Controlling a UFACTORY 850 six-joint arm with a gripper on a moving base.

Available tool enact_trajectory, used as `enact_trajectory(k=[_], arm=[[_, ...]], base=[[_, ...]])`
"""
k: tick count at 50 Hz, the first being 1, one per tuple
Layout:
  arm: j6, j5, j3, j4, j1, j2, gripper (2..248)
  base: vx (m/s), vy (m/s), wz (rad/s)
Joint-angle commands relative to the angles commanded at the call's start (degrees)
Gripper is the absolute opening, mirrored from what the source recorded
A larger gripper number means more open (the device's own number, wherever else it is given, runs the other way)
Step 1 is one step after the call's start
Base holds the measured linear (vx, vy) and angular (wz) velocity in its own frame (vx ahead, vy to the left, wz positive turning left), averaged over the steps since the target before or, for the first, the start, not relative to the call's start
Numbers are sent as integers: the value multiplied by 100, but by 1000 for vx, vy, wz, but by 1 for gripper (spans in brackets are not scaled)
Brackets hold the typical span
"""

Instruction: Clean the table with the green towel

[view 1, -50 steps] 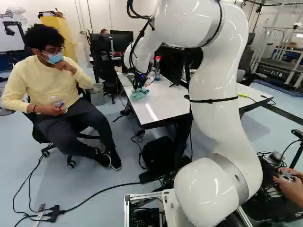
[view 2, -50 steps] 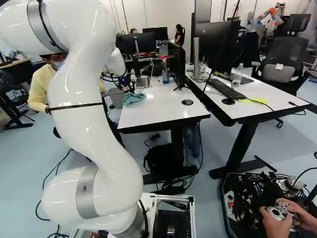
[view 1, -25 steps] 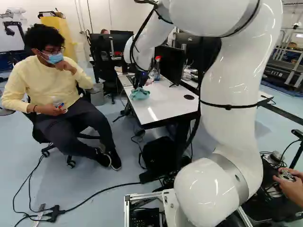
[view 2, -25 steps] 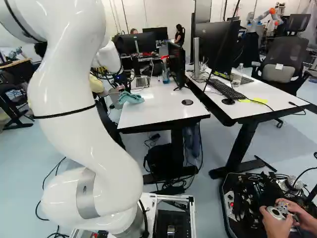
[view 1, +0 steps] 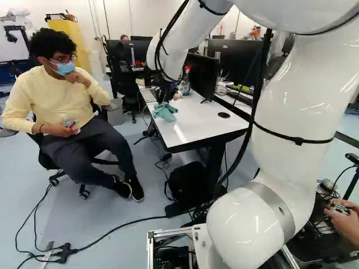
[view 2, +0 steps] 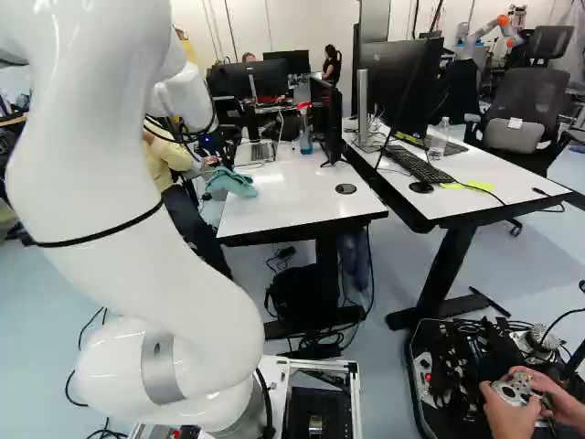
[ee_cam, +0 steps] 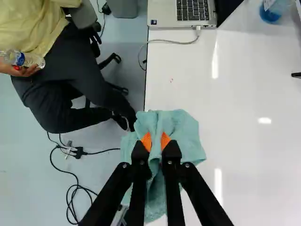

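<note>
The green towel (ee_cam: 181,134) is crumpled, pinched into a central fold and draped across the left edge of the white table (view 2: 292,197). This fold is clamped between the orange pads (ee_cam: 146,141) of the gripper (view 1: 165,100). Small red specks (ee_cam: 171,80) on the tabletop, beyond the towel, are resolved only in the wrist view. The keyboard (view 2: 418,164), on the adjoining right table, is shown in the right base view, not the wrist view. Far-end obstructions: laptop (ee_cam: 167,19), blue-liquid bottle (view 2: 305,143) and monitor (view 1: 202,75). A person (view 1: 56,103) is seated to the left.
</note>
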Motion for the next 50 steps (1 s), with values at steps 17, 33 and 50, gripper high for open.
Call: enact_trajectory(k=[17, 33, 50], arm=[[0, 0, 358, 117, 27, 346, 41], [0, 0, 374, 208, 28, 362, 41], [0, -2, 212, 231, -187, 208, 41]], base=[[0, 0, 0], [0, 0, 0], [0, 0, 0]])
